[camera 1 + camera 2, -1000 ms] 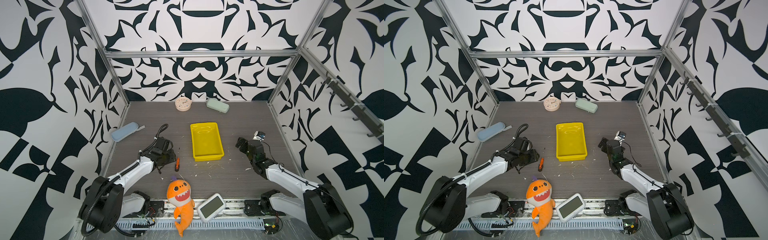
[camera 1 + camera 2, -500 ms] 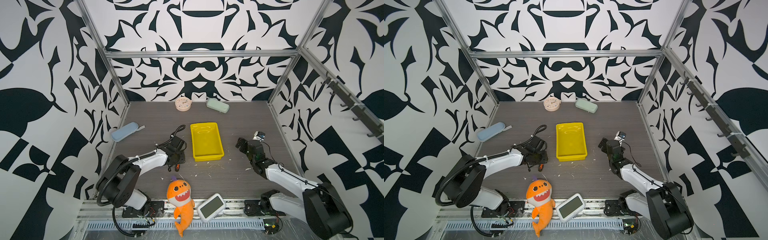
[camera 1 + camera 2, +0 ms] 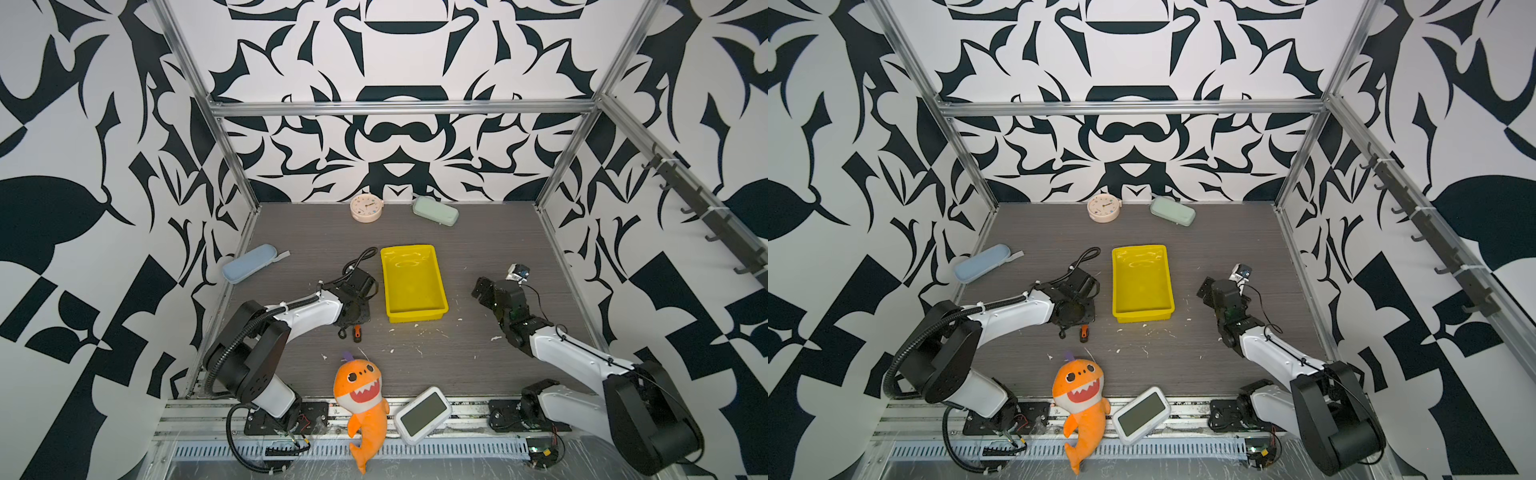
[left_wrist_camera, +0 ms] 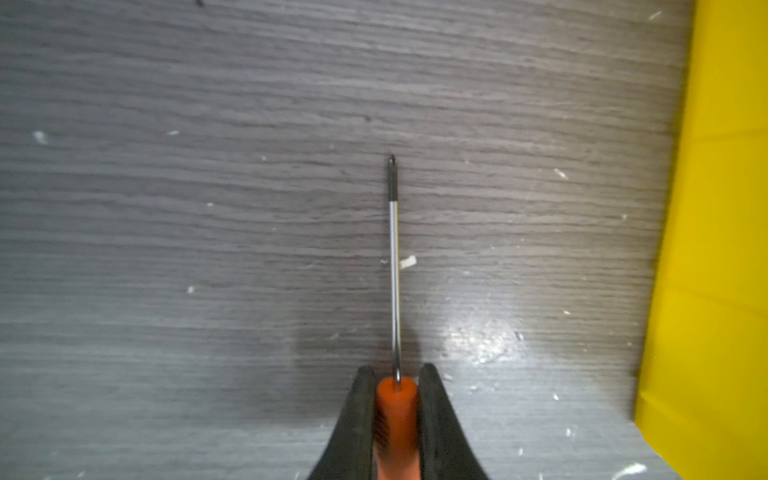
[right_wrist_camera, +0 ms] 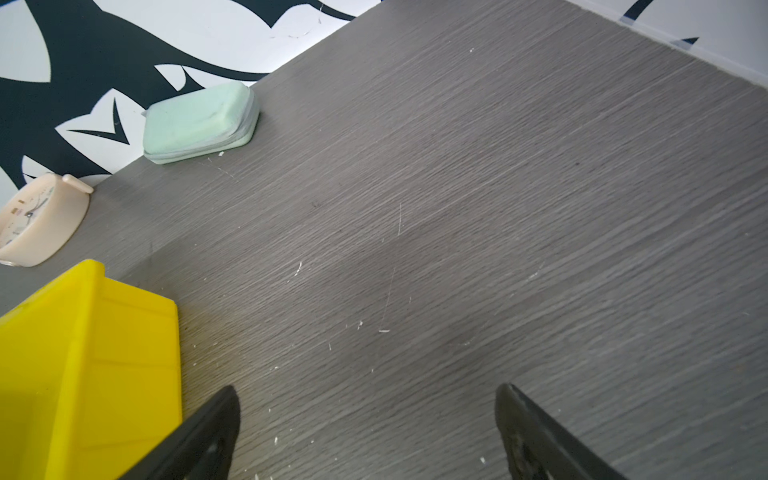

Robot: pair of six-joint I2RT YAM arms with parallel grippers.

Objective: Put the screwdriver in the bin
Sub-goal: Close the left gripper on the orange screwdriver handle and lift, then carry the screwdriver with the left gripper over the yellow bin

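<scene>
Grasp step: left gripper (image 4: 397, 370) is pinching the screwdriver (image 4: 397, 409) handle, just beside the bin (image 4: 727, 249). Next move is calling for a lift over the rim.

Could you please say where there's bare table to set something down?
Bare: between bin and right end effector, and back toward the green case. Crowded: bin's left side, where the left end effector grips the screwdriver.

We see the screwdriver (image 4: 394, 270), orange-handled with a thin silvery shaft and dark tip, pinched in the left hand (image 4: 397, 384), shaft pointing far, just left of the bin (image 3: 413, 286), a shallow, glossy yellow tray mid-surface.
</scene>
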